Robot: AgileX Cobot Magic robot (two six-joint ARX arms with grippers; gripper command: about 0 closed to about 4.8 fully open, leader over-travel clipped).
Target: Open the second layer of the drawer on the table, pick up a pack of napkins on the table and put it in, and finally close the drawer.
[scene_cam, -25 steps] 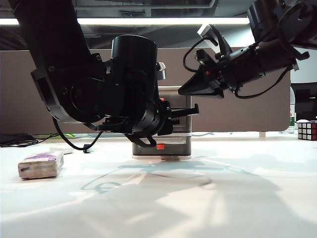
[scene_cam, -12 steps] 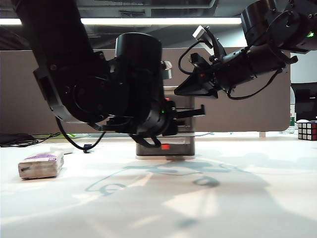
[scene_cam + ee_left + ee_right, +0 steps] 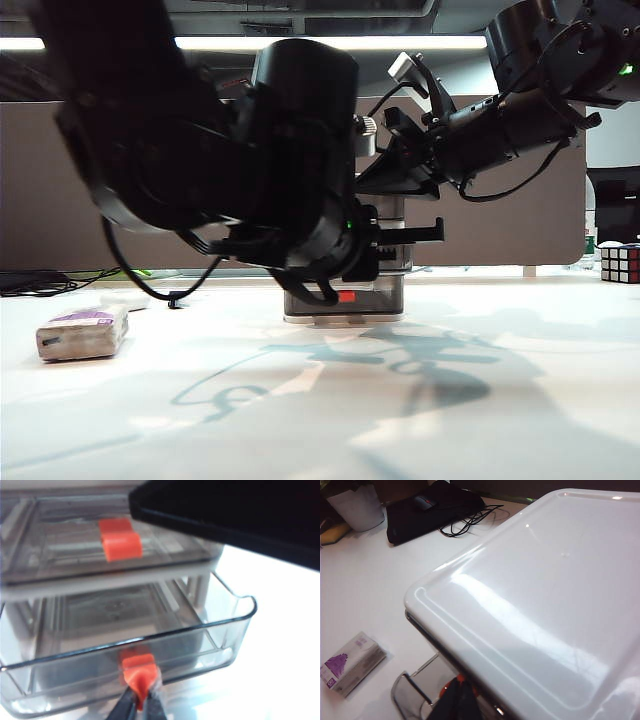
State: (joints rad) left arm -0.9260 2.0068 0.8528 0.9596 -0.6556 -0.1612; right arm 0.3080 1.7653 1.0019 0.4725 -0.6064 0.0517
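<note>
across the white table (image 3: pixel 520 400) the exterior view is mostly filled by the bulky left arm, which hides much of the drawer (image 3: pixel 392 300) standing at the middle of the table; only its lower part and one red-orange tab show below the arm. the right arm reaches in from the upper right, and its right claw (image 3: pixel 385 180) hovers near the cabinet's top, but this view does not let me tell whether it is open or closed. the right wrist view gives the cabinet's glossy white lid (image 3: pixel 535 595) close up and the dark claw tips at the bottom edge; the right claw is closed.

only the left wrist view shows the grip: the second layer (image 3: pixel 150 645) is pulled part way out of the frame, and the left claw (image 3: pixel 140 702) is pinched tight on its tab (image 3: pixel 137 672), with the top tier closed above.

the pack of napkins (image 3: pixel 83 332) lies on the table far to the left in the exterior view, well apart from the cabinet; the right wrist view shows its purple top (image 3: pixel 336 664).
</note>
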